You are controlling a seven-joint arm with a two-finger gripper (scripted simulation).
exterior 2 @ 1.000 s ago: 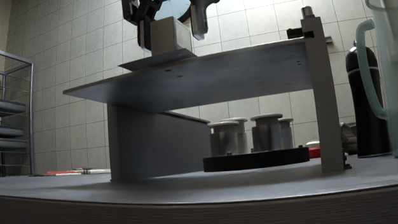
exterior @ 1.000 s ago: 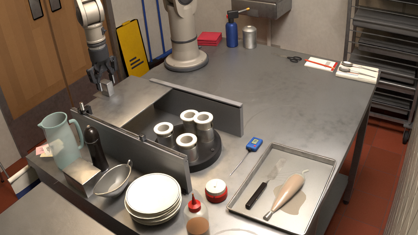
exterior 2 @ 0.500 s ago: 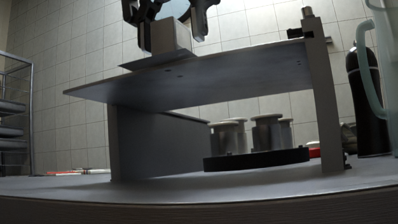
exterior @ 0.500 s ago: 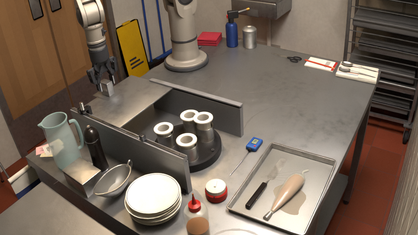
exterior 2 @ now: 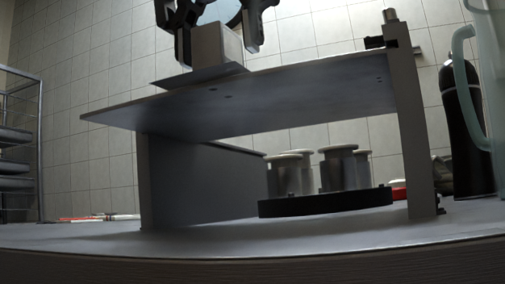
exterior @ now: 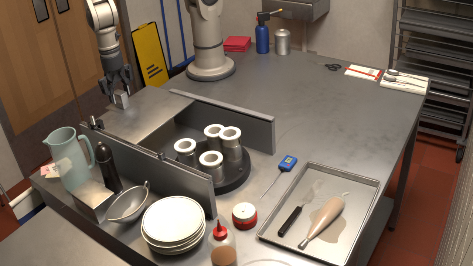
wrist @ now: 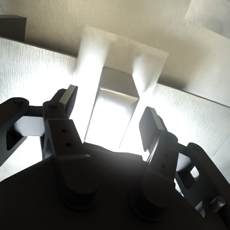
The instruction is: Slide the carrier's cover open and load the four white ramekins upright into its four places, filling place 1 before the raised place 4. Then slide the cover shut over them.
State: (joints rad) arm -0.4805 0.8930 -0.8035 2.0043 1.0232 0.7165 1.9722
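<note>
The round black base point(exterior: 228, 168) of the carrier is partly hidden behind its near steel wall point(exterior: 155, 165). Four white ramekins point(exterior: 215, 145) stand upright on it, one of them raised above the others. The steel cover point(exterior: 145, 109) is slid back to the left, leaving the ramekins uncovered. A steel block handle point(exterior: 121, 99) point(exterior 2: 215, 44) point(wrist: 113, 107) stands on the cover's far left end. My gripper point(exterior: 115, 88) point(exterior 2: 215, 34) point(wrist: 109, 115) is open, its fingers on either side of the handle, and holds nothing.
Behind the carrier stand my arm's base point(exterior: 210, 63), a yellow sign and red cloths. In front are a jug point(exterior: 66, 158), a dark bottle point(exterior: 107, 167), a strainer, stacked plates point(exterior: 173, 223), a sauce bottle and a timer. A tray point(exterior: 317, 211) with piping bag lies right.
</note>
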